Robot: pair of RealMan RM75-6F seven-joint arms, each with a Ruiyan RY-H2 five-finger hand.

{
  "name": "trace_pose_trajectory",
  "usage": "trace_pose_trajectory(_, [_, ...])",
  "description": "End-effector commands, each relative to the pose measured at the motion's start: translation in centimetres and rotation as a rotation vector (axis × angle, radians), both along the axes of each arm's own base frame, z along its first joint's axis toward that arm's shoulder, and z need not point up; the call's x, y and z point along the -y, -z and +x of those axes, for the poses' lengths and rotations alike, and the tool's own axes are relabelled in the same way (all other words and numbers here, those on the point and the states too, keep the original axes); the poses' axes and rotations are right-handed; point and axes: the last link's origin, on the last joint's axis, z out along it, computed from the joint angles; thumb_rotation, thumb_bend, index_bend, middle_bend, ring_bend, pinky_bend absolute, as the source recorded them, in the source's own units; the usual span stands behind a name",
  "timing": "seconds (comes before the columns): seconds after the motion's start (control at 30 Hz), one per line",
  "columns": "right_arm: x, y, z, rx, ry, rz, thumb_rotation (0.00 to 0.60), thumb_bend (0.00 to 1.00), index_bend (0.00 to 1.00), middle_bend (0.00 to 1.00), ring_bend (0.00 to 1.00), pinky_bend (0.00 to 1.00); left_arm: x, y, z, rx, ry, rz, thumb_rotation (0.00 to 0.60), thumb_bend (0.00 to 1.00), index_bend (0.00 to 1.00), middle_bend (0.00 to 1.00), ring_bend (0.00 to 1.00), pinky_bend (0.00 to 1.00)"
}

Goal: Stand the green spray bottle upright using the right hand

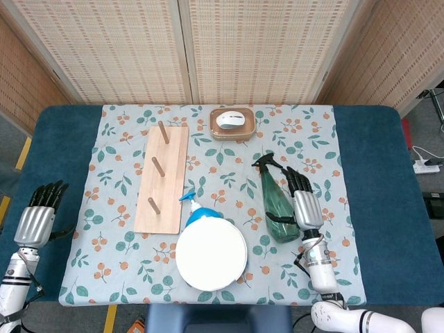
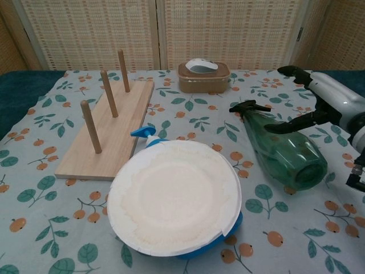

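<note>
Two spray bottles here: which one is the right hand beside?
The green spray bottle, lying on its side beside the right hand; the blue one sits under the paper plate.

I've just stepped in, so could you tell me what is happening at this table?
The robot's right hand is open beside the green spray bottle, which lies on its side on the floral cloth; the thumb reaches over it, with no firm grip visible. The left hand rests idle at the table's edge.

No legible text or labels anywhere.
</note>
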Motion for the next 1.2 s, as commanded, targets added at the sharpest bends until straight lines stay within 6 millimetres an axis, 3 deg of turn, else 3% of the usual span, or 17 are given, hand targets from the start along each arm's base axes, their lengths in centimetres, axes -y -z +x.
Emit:
trace_pose_trajectory(0.03, [-0.2, 1.4, 0.8, -0.065, -0.036, 0.024, 0.6, 0.0, 0.0, 0.0, 0.0, 0.0, 0.0, 0.0, 0.1, 0.002, 0.003, 0.002, 0.6, 0.19, 0.0, 0.0, 0.0, 0.0])
trace_pose_trajectory(0.4, [-0.7, 2.2, 0.0, -0.287, -0.075, 0.062, 0.6, 0.0, 0.0, 0.0, 0.0, 0.0, 0.0, 0.1, 0.2, -0.001, 0.008, -0.008, 0.6, 0.19, 0.0, 0.0, 0.0, 0.0])
trace_pose_trajectory(0.93, [-3.0, -2.9, -4.2, -0.695, -0.142, 0.099, 0.6, 0.0, 0.0, 0.0, 0.0, 0.0, 0.1, 0.5, 0.4, -0.007, 0.009, -0.025, 0.6, 0.19, 0.0, 0.0, 0.0, 0.0])
trace_pose_trajectory(1.2, [-2.4, -4.2, -7.7, -0.782, -0.101, 0.085, 0.6, 0.0, 0.0, 0.0, 0.0, 0.0, 0.1, 0.5, 0.4, 0.002, 0.009, -0.024, 0.6, 0.19, 0.0, 0.0, 0.0, 0.0])
